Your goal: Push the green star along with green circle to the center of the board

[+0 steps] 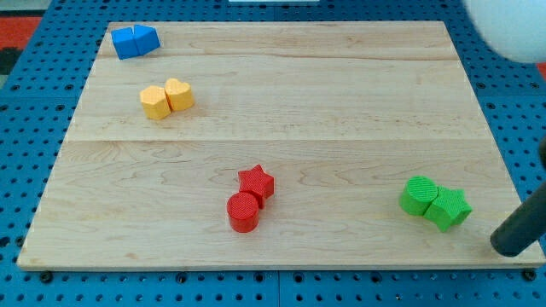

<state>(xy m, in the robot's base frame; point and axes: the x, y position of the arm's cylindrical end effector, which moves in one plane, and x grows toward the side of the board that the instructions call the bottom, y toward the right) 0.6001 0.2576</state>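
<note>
Green star (pixel 450 208) touching green circle (pixel 419 195), near board's right edge. My tip (pixel 510 248) bare rod, gripping nothing, lower right of star. Advise pushing up-left, keeping pair together.

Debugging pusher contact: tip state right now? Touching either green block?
My tip: no gripper, holding nothing; it sits right of the green star block, apart, not touching it or the green circle block.

Bright even light, blurred white corner
</note>
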